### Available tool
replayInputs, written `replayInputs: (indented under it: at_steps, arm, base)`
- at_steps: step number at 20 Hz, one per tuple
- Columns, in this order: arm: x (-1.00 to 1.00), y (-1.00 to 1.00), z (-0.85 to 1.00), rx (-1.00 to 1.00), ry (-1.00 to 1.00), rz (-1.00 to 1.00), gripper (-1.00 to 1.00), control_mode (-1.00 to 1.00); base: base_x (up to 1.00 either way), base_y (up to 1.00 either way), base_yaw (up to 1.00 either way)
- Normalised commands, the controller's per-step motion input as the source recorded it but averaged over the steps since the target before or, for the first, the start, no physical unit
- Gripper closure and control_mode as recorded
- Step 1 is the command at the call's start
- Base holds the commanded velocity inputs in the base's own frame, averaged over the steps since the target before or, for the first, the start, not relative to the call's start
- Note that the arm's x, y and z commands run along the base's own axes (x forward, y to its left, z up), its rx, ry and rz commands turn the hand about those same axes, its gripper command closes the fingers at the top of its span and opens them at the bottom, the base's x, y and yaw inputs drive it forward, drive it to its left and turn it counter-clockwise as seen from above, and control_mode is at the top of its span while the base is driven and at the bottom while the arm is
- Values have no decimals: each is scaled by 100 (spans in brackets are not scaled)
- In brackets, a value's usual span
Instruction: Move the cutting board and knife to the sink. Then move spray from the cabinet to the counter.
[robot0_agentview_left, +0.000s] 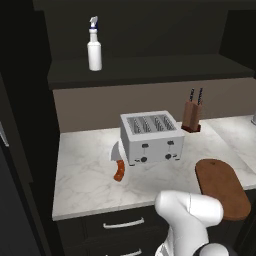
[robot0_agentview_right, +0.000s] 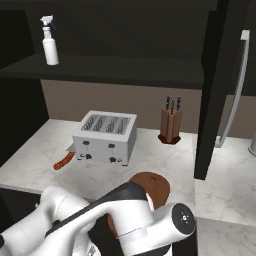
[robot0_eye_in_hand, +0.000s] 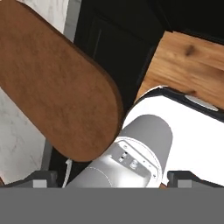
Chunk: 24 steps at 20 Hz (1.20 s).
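Note:
The reddish-brown cutting board (robot0_agentview_left: 222, 187) (robot0_agentview_right: 152, 187) lies on the marble counter (robot0_agentview_left: 90, 180) (robot0_agentview_right: 40, 165), its near end overhanging the front edge. In the hand view the cutting board (robot0_eye_in_hand: 52, 87) spreads across the upper left, close to my gripper (robot0_eye_in_hand: 114, 179), whose fingertips (robot0_eye_in_hand: 41, 177) stand wide apart, open and holding nothing. The knife (robot0_agentview_left: 118, 167) (robot0_agentview_right: 63, 161) lies left of the toaster, orange handle toward me, blade partly tucked behind it. The white spray (robot0_agentview_left: 94, 47) (robot0_agentview_right: 49, 42) stands upright on the cabinet shelf (robot0_agentview_left: 150, 65) (robot0_agentview_right: 125, 67). The sink is out of view.
A silver toaster (robot0_agentview_left: 150, 137) (robot0_agentview_right: 105, 136) sits mid-counter. A wooden knife block (robot0_agentview_left: 192, 115) (robot0_agentview_right: 170, 125) with black-handled knives stands by the back wall. An open black cabinet door with a silver bar handle (robot0_agentview_right: 235, 85) hangs on the right. Dark drawers (robot0_agentview_left: 120, 225) run below the counter.

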Motion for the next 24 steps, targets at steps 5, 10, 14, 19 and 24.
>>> replayInputs:
  at_steps: [5, 10, 14, 19, 24]
  arm:
    - [5, 0, -17, 8, -7, -2, -100, -100]
    - [13, -2, -16, 8, -4, -3, -100, -100]
    - [16, -1, -15, 11, -6, -2, -100, -100]
    - [15, -3, -15, 12, -8, 0, -100, -100]
    - [10, -11, -17, 8, -9, -1, -100, -100]
  base:
    - [0, 0, 0]
    - [0, 0, 0]
    - [0, 0, 0]
    - [0, 0, 0]
    - [0, 0, 0]
